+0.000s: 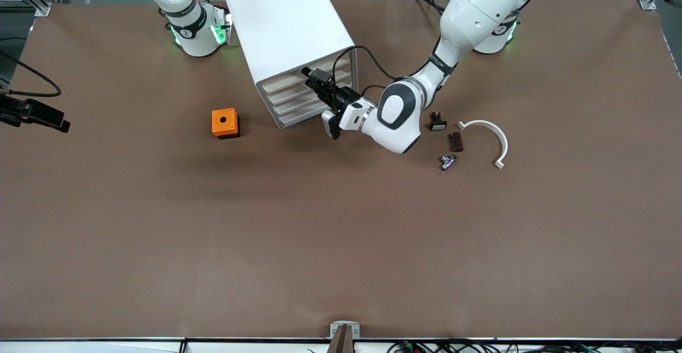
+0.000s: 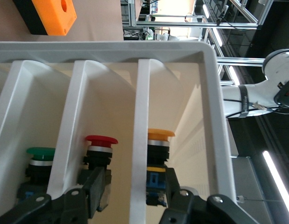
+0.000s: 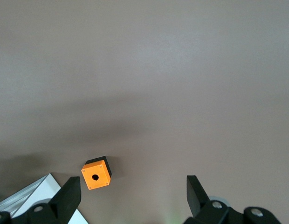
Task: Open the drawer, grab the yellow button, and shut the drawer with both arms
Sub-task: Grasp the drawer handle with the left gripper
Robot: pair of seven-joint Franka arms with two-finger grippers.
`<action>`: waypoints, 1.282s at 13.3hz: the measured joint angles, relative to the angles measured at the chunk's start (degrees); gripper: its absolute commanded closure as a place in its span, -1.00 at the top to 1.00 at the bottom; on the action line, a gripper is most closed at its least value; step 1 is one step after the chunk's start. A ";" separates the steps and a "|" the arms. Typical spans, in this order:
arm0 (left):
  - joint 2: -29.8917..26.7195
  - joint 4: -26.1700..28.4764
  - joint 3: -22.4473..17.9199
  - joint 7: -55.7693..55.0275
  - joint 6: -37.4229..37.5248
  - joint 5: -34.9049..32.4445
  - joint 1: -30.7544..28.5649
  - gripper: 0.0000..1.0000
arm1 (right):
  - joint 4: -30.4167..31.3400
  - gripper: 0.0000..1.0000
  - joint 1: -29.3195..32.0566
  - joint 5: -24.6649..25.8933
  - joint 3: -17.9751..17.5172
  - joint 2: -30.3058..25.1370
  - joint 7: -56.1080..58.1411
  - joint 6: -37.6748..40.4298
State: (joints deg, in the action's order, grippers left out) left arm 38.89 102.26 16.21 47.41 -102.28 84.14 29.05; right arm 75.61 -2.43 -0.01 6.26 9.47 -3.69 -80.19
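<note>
The white cabinet stands near the robots' bases, its drawers facing the front camera. My left gripper reaches into the uppermost drawer. In the left wrist view the drawer has white dividers, and the button stands in the end compartment, orange-yellow cap up, bluish end by my fingers. My left gripper is open and astride a divider: one finger is beside the button, the other in the adjoining compartment. My right gripper is open and empty, high over the table.
A red button and a green one sit in adjoining compartments. The orange cube lies beside the cabinet. A black-and-white part, a brown part, a metal part and a white arc lie toward the left arm's end.
</note>
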 measured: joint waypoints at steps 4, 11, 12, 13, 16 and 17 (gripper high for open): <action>0.00 -0.09 0.00 0.03 -0.68 0.03 0.16 -0.43 | 0.00 1.00 0.00 0.02 0.26 0.00 0.00 0.00; -0.31 -0.38 -0.01 0.03 -0.49 0.19 -0.12 -0.85 | -0.21 1.00 0.01 0.09 0.45 0.00 0.00 -0.01; -0.31 -0.41 -0.01 0.00 -0.50 0.19 -0.13 -0.87 | -0.25 1.00 0.01 0.09 0.45 0.00 0.00 -0.01; -0.32 -0.49 -0.01 -0.27 -0.51 0.19 -0.19 -0.87 | -0.28 1.00 0.01 0.09 0.43 0.00 0.00 -0.01; -0.32 -0.95 -0.15 -1.61 -0.51 0.16 -0.62 -0.88 | -0.29 1.00 0.00 0.09 0.15 0.00 0.00 -0.01; -0.32 -1.00 -0.23 -1.62 -0.51 0.16 -0.65 -0.89 | -0.29 1.00 0.00 0.09 0.07 0.00 0.00 -0.01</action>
State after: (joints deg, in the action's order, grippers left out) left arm 38.57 101.25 15.98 45.79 -102.79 84.30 28.39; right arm 75.32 -2.43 0.08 6.33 9.47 -3.69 -80.20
